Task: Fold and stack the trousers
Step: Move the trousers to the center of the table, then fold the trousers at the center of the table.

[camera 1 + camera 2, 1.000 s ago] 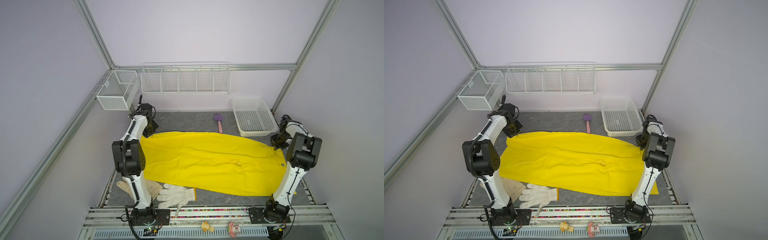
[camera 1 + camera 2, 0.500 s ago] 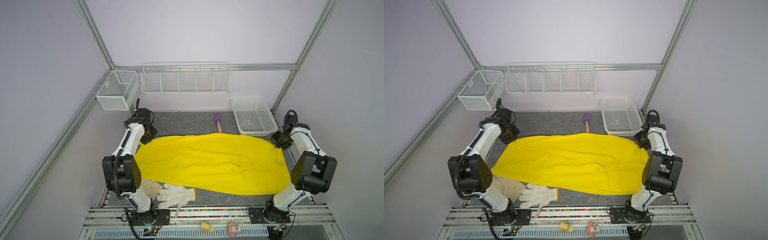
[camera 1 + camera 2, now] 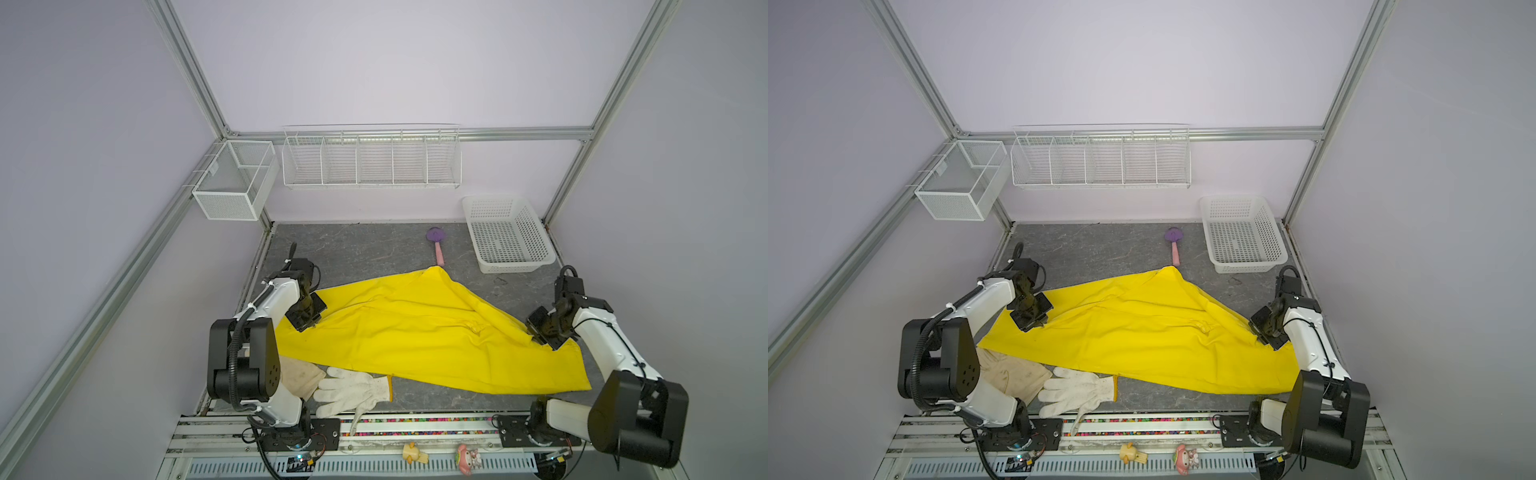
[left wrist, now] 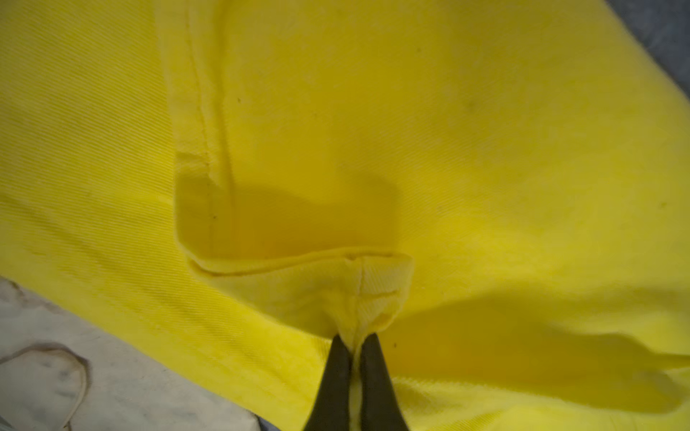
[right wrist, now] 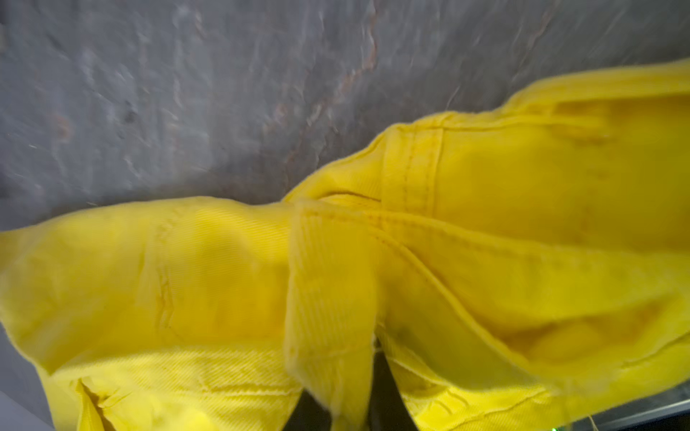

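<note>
Spanning the grey surface point(image 3: 365, 253) left to right, the yellow trousers point(image 3: 415, 340) are raised at both far corners (a peak stands mid-span). The left fingers point(image 4: 336, 373) are pinched tight on a hem corner. The right fingers point(image 5: 386, 395), mostly buried in cloth, grip the waistband end.

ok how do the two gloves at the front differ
The knitted glove is white with a yellow cuff edge; the cream glove is smooth and smudged. The knitted glove lies fully in view, fingers spread; the cream glove is partly hidden behind the left arm. Both lie beside the trousers.
</note>
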